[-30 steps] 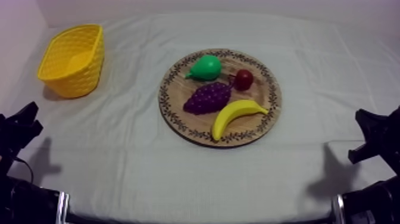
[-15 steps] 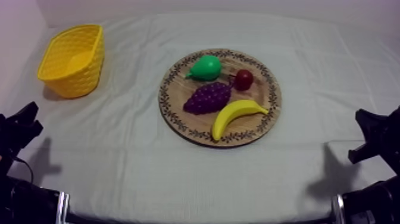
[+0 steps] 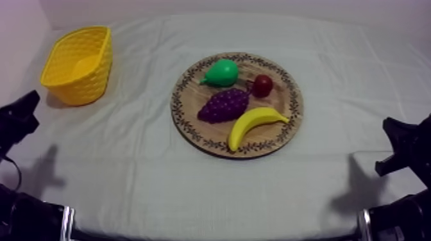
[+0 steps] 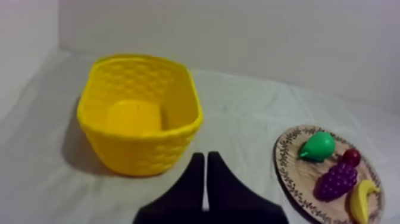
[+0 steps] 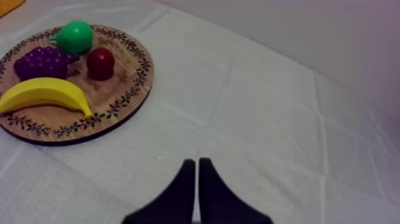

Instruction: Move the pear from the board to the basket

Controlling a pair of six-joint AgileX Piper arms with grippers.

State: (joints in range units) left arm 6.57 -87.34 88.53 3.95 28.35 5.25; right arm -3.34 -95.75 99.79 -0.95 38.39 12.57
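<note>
You have the pear (image 3: 222, 72) lying on the wooden board (image 3: 294, 102), at its far edge on the side nearer the yellow basket (image 3: 86, 86). It is a smooth, glossy green piece with a rounded body that narrows to a short neck, and the neck points toward the basket's side of the table (image 3: 192, 186). The board is a flat round disc of pale brown wood grain, with a dark leafy vine pattern running all around its rim. Next to the pear on the board sits the small red fruit (image 3: 261, 84), round and shiny; in front of the pear lies the bunch of grapes (image 3: 223, 105), purple and knobbly with many small beads; nearest you is the banana (image 3: 253, 124), a plain yellow curve with pointed ends. The basket stands well apart from the board near the far left corner, an oval tub of bright yellow plastic with woven, dimpled walls and a smooth rolled rim. The cloth (image 5: 286, 119) is a grey-white weave with faint fold creases. Your left tool (image 4: 205, 158) has its two black fingers lying together as a narrow wedge, gripping nothing, high above the table, well short of the basket. Your right tool (image 5: 197, 162) is likewise pressed together on nothing, over bare cloth short of the board.
</note>
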